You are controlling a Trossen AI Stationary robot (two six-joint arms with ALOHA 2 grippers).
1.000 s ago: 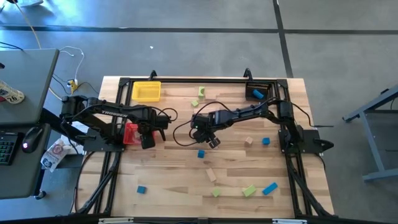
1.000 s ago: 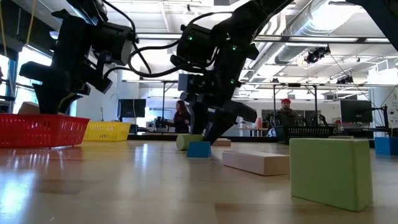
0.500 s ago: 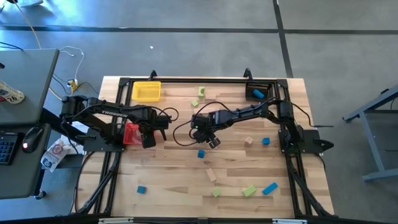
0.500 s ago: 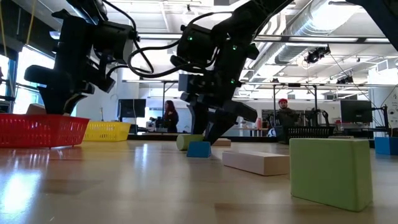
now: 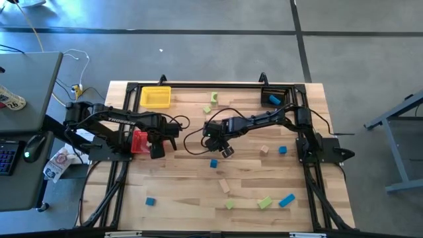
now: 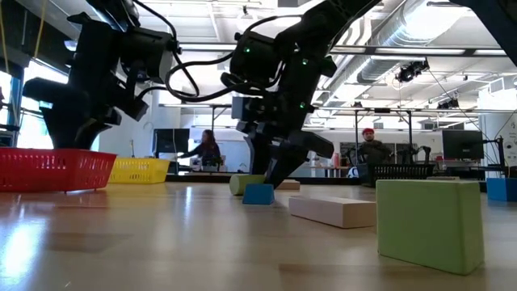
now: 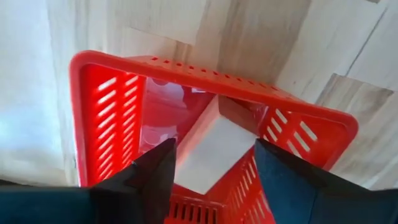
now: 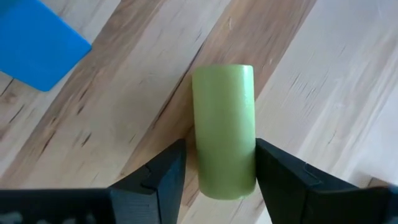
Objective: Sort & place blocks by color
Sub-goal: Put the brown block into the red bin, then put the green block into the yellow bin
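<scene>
- Left gripper hangs right over the red bin at the table's left edge, fingers spread apart, and a pale wooden block sits between them but free of both, down inside the bin. That looks like a drop just made.
- Right gripper is low at the middle of the table, one finger on each side of a light green cylinder lying on the wood. The fingers sit close against it; whether they are actually pinching, I cannot tell.
- A blue cube rests just beside that cylinder, a little nearer the front edge.
- Yellow bin waits at the far left, black bin at the far right with something blue already in it.
- More blocks lie scattered along the near right: tan, green, blue.
- Next, as I read it: the left arm lifts clear of the bin and goes for another tan piece; the right must close firmly, lift the cylinder without nudging the blue cube, and carry it to its bin.
</scene>
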